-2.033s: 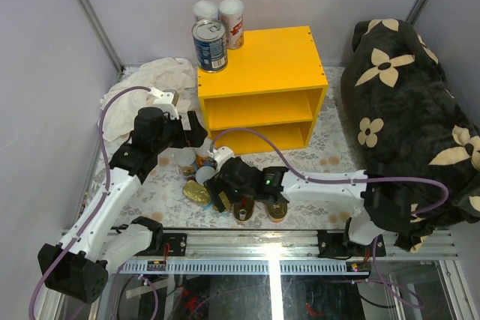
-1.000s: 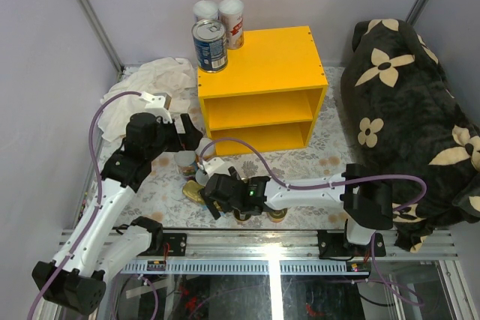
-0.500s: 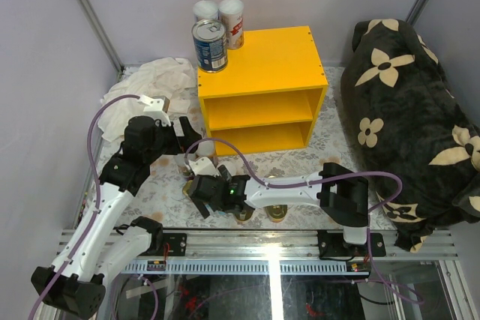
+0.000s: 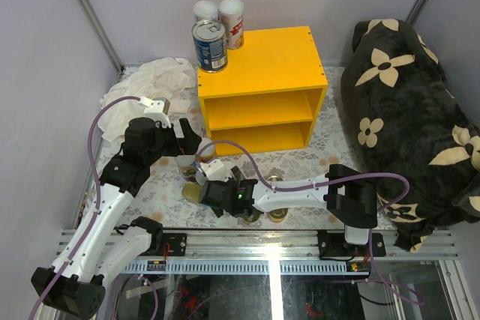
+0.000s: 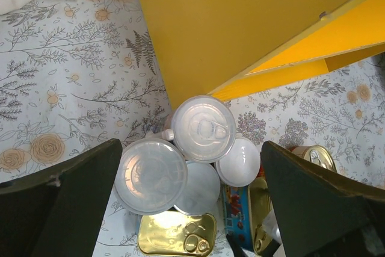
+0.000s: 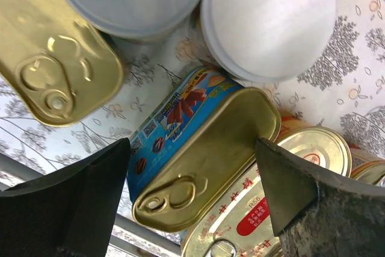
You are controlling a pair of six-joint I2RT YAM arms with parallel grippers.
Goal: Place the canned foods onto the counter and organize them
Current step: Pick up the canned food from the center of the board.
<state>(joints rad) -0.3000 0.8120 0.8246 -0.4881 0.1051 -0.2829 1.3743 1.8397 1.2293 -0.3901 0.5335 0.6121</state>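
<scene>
Three cans (image 4: 210, 44) stand at the back-left corner of the counter (image 4: 277, 58). Other tins (image 5: 203, 127) cluster on the floral floor (image 5: 54, 58) beside its front. Left gripper (image 5: 189, 167) — spread, empty — hangs above them; right gripper (image 6: 192, 148), released, over a tilted blue-sided gold tin (image 6: 207, 161).

Bright, even overhead light; glare on gold tin lid (image 6: 57, 70); wrist-view fingers (image 5: 54, 209) dark, blurred at 4 and 8 o'clock

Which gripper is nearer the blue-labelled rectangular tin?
Right. The right gripper sits directly over the blue-labelled tin, fingers open on either side; the left gripper hangs over the white-lidded cans beside it.
</scene>
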